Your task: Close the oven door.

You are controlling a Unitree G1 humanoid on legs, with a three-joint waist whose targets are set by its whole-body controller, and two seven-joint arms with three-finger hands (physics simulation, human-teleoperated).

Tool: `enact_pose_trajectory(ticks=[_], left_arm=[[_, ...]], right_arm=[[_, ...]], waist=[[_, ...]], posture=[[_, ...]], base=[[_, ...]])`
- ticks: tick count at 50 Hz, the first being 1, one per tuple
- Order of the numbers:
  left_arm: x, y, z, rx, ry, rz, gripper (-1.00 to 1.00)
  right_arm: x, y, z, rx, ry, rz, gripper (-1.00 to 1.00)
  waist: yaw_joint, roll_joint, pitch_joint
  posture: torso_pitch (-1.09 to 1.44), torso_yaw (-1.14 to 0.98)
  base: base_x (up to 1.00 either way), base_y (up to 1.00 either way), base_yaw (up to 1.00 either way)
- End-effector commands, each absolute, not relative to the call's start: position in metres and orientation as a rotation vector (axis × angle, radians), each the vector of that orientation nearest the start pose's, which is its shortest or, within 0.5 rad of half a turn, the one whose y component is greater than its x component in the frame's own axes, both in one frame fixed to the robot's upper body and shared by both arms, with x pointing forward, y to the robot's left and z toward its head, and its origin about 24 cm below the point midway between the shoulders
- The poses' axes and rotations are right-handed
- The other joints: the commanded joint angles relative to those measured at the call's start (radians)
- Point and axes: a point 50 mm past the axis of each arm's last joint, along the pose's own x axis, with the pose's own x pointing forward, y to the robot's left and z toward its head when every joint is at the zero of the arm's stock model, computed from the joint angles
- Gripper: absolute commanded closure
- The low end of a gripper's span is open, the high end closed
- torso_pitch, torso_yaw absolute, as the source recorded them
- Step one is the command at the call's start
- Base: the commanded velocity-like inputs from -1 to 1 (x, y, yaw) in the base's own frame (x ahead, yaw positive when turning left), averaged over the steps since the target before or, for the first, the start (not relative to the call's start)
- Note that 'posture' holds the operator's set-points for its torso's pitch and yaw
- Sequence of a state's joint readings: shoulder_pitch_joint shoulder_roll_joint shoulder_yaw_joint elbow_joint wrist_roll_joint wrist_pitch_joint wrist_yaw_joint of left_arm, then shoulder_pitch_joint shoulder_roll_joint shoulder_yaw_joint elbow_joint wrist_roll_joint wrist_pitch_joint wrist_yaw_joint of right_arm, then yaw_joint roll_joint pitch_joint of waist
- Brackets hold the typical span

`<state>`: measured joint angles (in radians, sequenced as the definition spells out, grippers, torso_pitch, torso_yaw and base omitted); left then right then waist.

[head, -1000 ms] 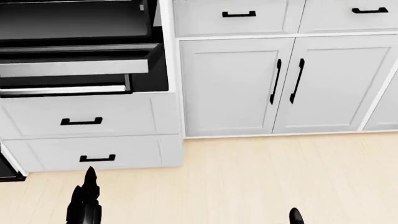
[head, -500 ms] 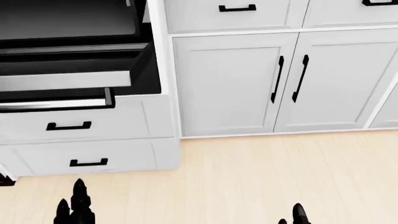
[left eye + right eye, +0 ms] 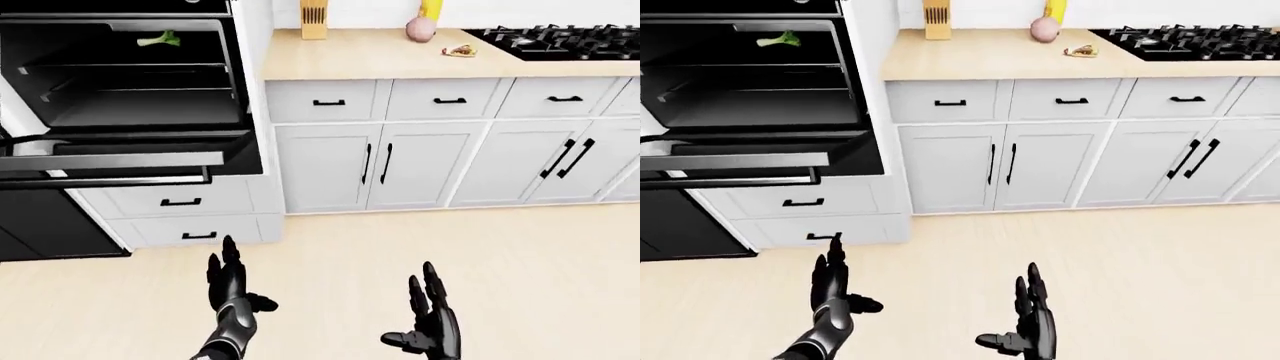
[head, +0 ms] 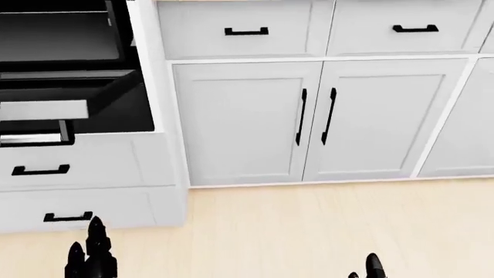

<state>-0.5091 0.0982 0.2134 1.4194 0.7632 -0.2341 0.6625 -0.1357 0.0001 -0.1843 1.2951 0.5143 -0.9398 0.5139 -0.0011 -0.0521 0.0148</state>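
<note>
The wall oven (image 3: pixel 120 75) stands open at the upper left of the left-eye view, its dark cavity and racks showing. Its door (image 3: pixel 110 159) hangs folded down and flat, with the silver handle bar (image 3: pixel 105 180) along its near edge. A green vegetable (image 3: pixel 160 39) lies on the upper rack. My left hand (image 3: pixel 232 281) is open, fingers spread, low over the floor and well below the door. My right hand (image 3: pixel 432 315) is also open, palm down, further right. Neither touches anything.
Two white drawers (image 3: pixel 180 202) sit under the oven. White base cabinets (image 3: pixel 375 165) run rightward under a wooden counter (image 3: pixel 380 56) with a knife block (image 3: pixel 313 19), a pink item (image 3: pixel 420 28) and a black cooktop (image 3: pixel 560 39). A black appliance (image 3: pixel 40 225) stands lower left.
The head view has shifted: the oven and drawers slid left and the cabinet doors moved toward the middle, so the camera turned right. Both hands stay low at the bottom edge.
</note>
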Motion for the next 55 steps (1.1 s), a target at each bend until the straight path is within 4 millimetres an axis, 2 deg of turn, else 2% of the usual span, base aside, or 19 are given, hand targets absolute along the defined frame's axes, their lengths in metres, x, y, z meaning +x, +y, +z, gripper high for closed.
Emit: enact_pose_trajectory(ticks=[1, 8, 13, 19, 20, 30, 32, 33, 35, 36, 41, 43, 44, 45, 46, 50, 52, 53, 55], left_arm=[[0.2768, 0.1904, -0.0644, 0.823, 0.377, 0.31, -1.0], [0.2773, 0.19, -0.064, 0.819, 0.374, 0.308, -1.0], [0.2771, 0.1897, -0.0641, 0.818, 0.37, 0.305, -1.0], [0.2771, 0.1894, -0.064, 0.817, 0.368, 0.303, -1.0], [0.2772, 0.1893, -0.064, 0.816, 0.368, 0.303, -1.0], [0.2783, 0.1893, -0.0632, 0.813, 0.369, 0.305, -1.0], [0.2783, 0.1892, -0.0632, 0.813, 0.368, 0.305, -1.0], [0.2783, 0.1892, -0.0632, 0.813, 0.368, 0.304, -1.0], [0.2783, 0.1892, -0.0632, 0.813, 0.368, 0.304, -1.0], [0.2784, 0.1893, -0.0632, 0.813, 0.368, 0.304, -1.0], [0.2784, 0.1892, -0.0632, 0.811, 0.368, 0.303, -1.0], [0.2784, 0.1892, -0.0631, 0.811, 0.367, 0.303, -1.0], [0.2784, 0.1892, -0.0631, 0.811, 0.367, 0.303, -1.0], [0.2784, 0.1891, -0.0631, 0.81, 0.367, 0.304, -1.0], [0.2784, 0.1891, -0.0632, 0.811, 0.367, 0.303, -1.0], [0.2782, 0.1889, -0.0634, 0.812, 0.367, 0.302, -1.0], [0.2785, 0.1891, -0.063, 0.811, 0.366, 0.303, -1.0], [0.2786, 0.1891, -0.063, 0.81, 0.366, 0.304, -1.0], [0.2785, 0.1891, -0.0629, 0.81, 0.365, 0.304, -1.0]], right_arm=[[0.1846, -0.1799, -0.088, 0.321, 0.067, -0.071, -1.0], [0.1853, -0.1798, -0.0876, 0.314, 0.069, -0.073, -1.0], [0.1842, -0.1827, -0.09, 0.316, 0.092, -0.102, -1.0], [0.1844, -0.1817, -0.0878, 0.319, 0.067, -0.087, -1.0], [0.1848, -0.1814, -0.0878, 0.318, 0.068, -0.083, -1.0], [0.1871, -0.1811, -0.0859, 0.312, 0.057, -0.076, -1.0], [0.1865, -0.1808, -0.0861, 0.313, 0.056, -0.075, -1.0], [0.1857, -0.181, -0.0863, 0.314, 0.056, -0.077, -1.0], [0.1859, -0.1808, -0.0861, 0.313, 0.055, -0.075, -1.0], [0.1869, -0.1803, -0.0863, 0.31, 0.061, -0.073, -1.0], [0.1885, -0.1806, -0.0868, 0.32, 0.071, -0.074, -1.0], [0.1882, -0.1806, -0.0874, 0.329, 0.074, -0.074, -1.0], [0.1882, -0.1804, -0.0875, 0.33, 0.074, -0.073, -1.0], [0.1882, -0.1804, -0.0875, 0.331, 0.075, -0.073, -1.0], [0.1883, -0.1804, -0.0874, 0.331, 0.074, -0.073, -1.0], [0.1885, -0.1807, -0.0871, 0.334, 0.069, -0.072, -1.0], [0.1892, -0.1805, -0.0866, 0.333, 0.066, -0.07, -1.0], [0.1891, -0.1804, -0.0866, 0.332, 0.066, -0.07, -1.0], [0.1878, -0.1806, -0.087, 0.334, 0.065, -0.07, -1.0]], waist=[[0.003, 0.005, -0.011], [0.001, 0.077, 0.003], [-0.029, 0.037, -0.008], [-0.065, 0.029, -0.004], [-0.05, 0.034, -0.02], [-0.011, 0.106, -0.03], [-0.002, 0.144, -0.035], [0.008, 0.183, -0.048], [0.015, 0.149, -0.035], [0.014, 0.144, -0.041], [-0.008, 0.11, -0.001], [-0.009, 0.096, 0.001], [-0.006, 0.087, -0.022], [-0.002, 0.073, 0.01], [-0.002, 0.068, 0.023], [0.008, 0.024, 0.01], [0.008, -0.024, -0.006], [0.001, 0.002, 0.003], [0.002, 0.009, 0.011]], posture=[[0.0, 0.0], [0.0, 0.0], [0.0, 0.0], [0.0, 0.0], [0.0, 0.0], [0.0, 0.0], [0.0, 0.0], [0.0, 0.0], [0.0, 0.0], [0.0, 0.0], [0.0, 0.0], [0.0, 0.0], [0.0, 0.0], [0.0, 0.0], [0.0, 0.0], [0.0, 0.0], [0.0, 0.0], [0.0, 0.0], [0.0, 0.0]], base=[[0.0, -0.47, 0.0], [0.0, -0.4, 0.0], [0.0, 0.0, 0.0], [0.0, 0.0, 0.0], [0.0, 0.0, 0.32], [0.0, 0.0, 0.83], [0.0, 0.0, 0.7], [0.0, 0.0, 0.67], [0.0, 0.0, 0.59], [0.0, 0.0, 0.38], [0.0, 0.0, 0.0], [0.0, 0.0, 0.0], [0.27, 0.0, 0.0], [0.35, 0.0, 0.0], [0.35, 0.0, 0.0], [0.36, 0.0, 0.0], [0.36, 0.0, 0.0], [0.34, 0.0, 0.0], [0.36, 0.0, 0.0]])
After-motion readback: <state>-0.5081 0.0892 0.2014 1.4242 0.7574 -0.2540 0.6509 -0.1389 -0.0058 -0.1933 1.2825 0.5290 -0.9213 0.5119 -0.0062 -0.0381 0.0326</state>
